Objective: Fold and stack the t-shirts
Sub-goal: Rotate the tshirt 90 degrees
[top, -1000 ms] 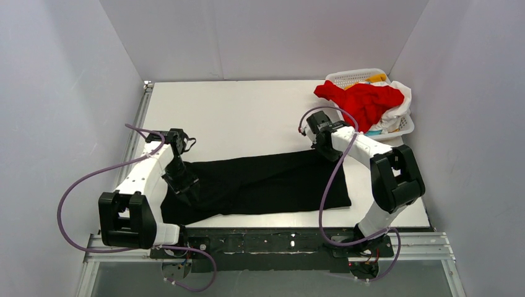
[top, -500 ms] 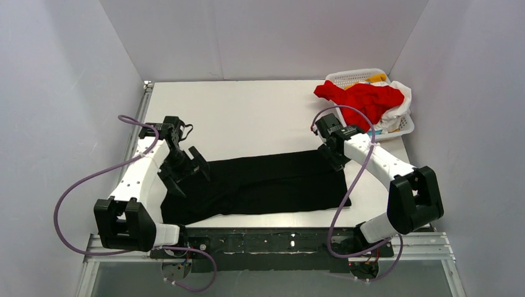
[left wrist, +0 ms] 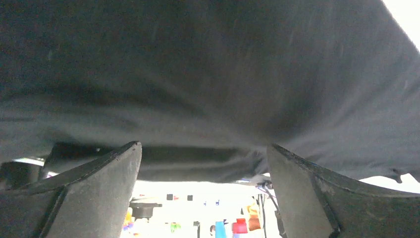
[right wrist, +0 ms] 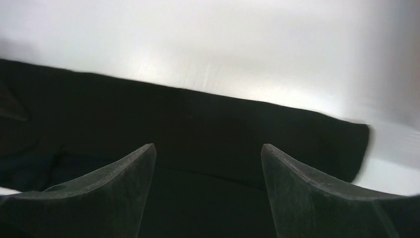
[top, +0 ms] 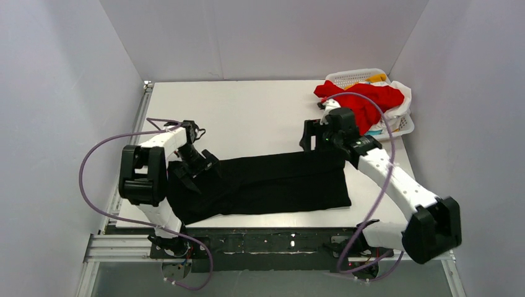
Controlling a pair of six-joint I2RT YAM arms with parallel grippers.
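While both arms hover at the ends of the black t-shirt (top: 272,182), neither one grips it. The left gripper (top: 199,170) stands with its jaws wide apart just above the cloth's left end. The right gripper (top: 312,142) is spread too, over the far right corner, with only flat black fabric showing between its fingers. The shirt lies on the table (top: 247,111) as a long band across the near half, its left end rumpled and bunched, its right end squarer. The red t-shirt (top: 365,99) is heaped with a white one (top: 402,105) and a bit of yellow (top: 376,78) on the basket (top: 353,75) at the far right, well apart from the work.

To my eye the band wants a fold end over end. Doing it well would mean first flattening that bunched left end. Each gripper should then pinch through all the layers at a corner of one short edge, not just the top ply. Lift only enough to clear the cloth, carry both corners across at one pace, and lay edge on edge. A lopsided pull would likely skew the band or drag it toward the near edge.
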